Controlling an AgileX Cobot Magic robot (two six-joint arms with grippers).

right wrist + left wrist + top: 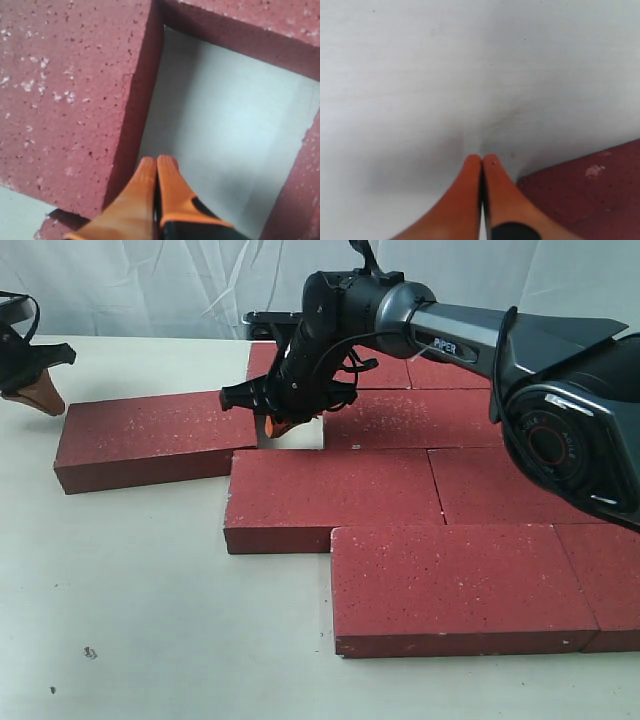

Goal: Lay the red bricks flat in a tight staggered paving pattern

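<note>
Most of the red bricks lay flat and close together on the white table, in rows that did not line up, like a path. One loose brick lay to the left, a little crooked, with a square hole of bare table between its end and the others. The right claw reached down into that hole. Its orange fingers were pressed together with nothing between them, and the tips were just beside the side wall of one brick. The left claw hung at the far left, near the loose brick's other end. Its fingers were pressed together too, and it held nothing. The job at hand looked like closing that hole. To do it well, the right claw would likely need to come up out of the hole so it would not get pinched. Then a closed claw could push low on the far end of the loose brick, slowly and straight, so the brick slid flat, turned square, and stopped tight against its neighbors.
</note>
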